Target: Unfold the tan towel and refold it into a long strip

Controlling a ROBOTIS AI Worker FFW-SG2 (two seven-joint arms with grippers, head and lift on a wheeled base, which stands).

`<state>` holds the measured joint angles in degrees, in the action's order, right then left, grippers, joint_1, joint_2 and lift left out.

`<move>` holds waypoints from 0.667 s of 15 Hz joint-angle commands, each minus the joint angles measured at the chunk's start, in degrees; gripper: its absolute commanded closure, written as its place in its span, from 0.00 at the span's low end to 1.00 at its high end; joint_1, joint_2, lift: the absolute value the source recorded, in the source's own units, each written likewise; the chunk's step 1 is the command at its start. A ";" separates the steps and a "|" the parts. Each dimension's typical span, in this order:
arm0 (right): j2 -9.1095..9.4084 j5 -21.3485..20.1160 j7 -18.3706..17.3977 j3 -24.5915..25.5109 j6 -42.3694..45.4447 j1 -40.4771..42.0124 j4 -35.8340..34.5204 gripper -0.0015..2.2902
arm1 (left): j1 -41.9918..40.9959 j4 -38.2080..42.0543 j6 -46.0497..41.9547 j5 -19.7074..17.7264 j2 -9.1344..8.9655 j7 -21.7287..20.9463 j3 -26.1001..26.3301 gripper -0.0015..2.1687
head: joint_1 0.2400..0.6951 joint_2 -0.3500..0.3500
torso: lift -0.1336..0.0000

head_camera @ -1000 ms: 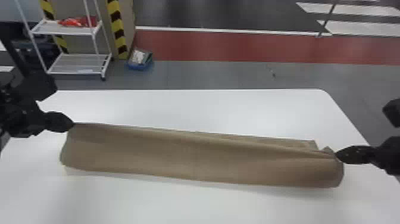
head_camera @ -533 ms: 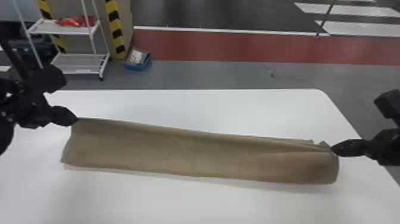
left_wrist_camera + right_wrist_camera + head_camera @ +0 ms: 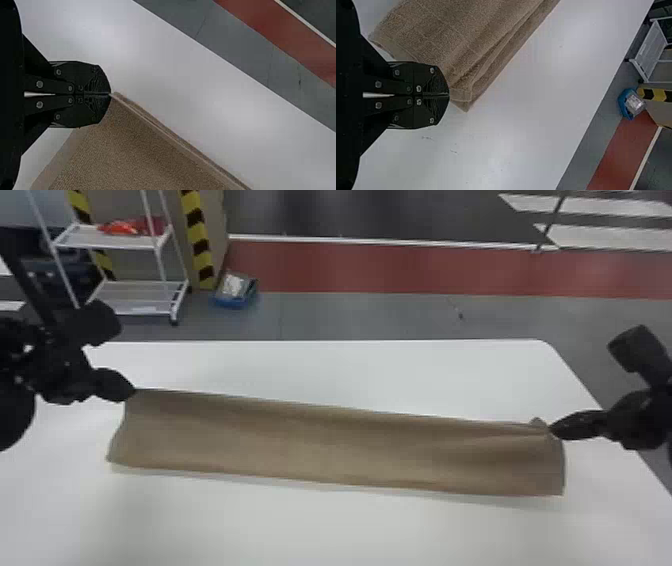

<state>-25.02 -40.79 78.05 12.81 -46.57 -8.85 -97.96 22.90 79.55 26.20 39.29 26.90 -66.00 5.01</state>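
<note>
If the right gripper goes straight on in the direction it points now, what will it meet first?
The tan towel: its corner is already at the tips of the right gripper. Beyond that corner, the line seems to run over the white table, though height is unclear.

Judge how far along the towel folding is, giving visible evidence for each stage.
Done: the tan cloth towel already forms a long strip over the white table, with layers showing along its far edge. In hand: the black left gripper and black right gripper are shut on its two far corners. Remaining, probably: settling that edge, squaring the layers uneven at the right end, and letting go.
</note>
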 commanded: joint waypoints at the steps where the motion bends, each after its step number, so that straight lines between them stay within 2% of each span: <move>1: -0.30 -0.34 0.28 -1.12 0.03 -0.73 0.31 0.52 | -0.05 -0.36 -0.05 0.00 0.17 -0.01 0.00 0.66 | 1.00 0.41 | 0.06; 10: -0.39 -4.03 0.28 -5.51 3.54 -2.76 3.48 0.52 | -0.05 -0.71 -0.05 0.00 0.34 -0.01 0.09 0.66 | 1.00 0.43 | 0.06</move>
<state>-25.47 -44.53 78.05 7.75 -43.17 -11.45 -94.56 22.85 78.90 26.17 39.29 27.23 -65.98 5.08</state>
